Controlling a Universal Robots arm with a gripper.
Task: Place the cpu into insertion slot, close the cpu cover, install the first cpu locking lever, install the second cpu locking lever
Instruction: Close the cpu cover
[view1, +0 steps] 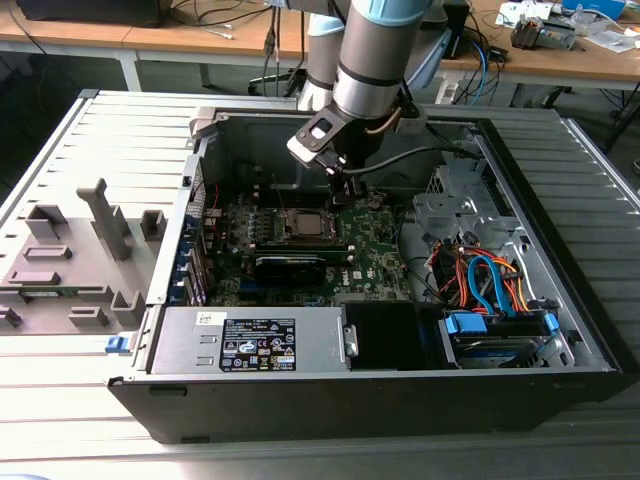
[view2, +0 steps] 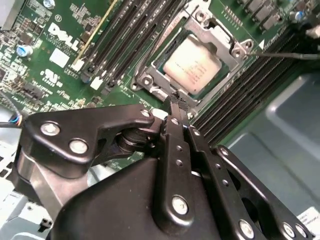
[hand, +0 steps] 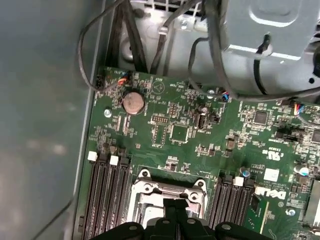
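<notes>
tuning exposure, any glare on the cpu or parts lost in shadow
Second wrist view: soft sheen on the cpu, not blown out, glints on the cpu cover; the hand is dark. Exterior view: the bay beside the power supply is lost in shadow.

The arm (view1: 375, 60) reaches down into the open computer case (view1: 330, 400), which lies on the grey ribbed tabletop (view1: 60, 390). Its tool (view1: 345, 192) hangs close over the green circuit board (view1: 375, 255), just to the exterior view's right of the insertion slot (view1: 303, 222). Orange and blue cables (view1: 485, 280) bunch further to that side.
</notes>
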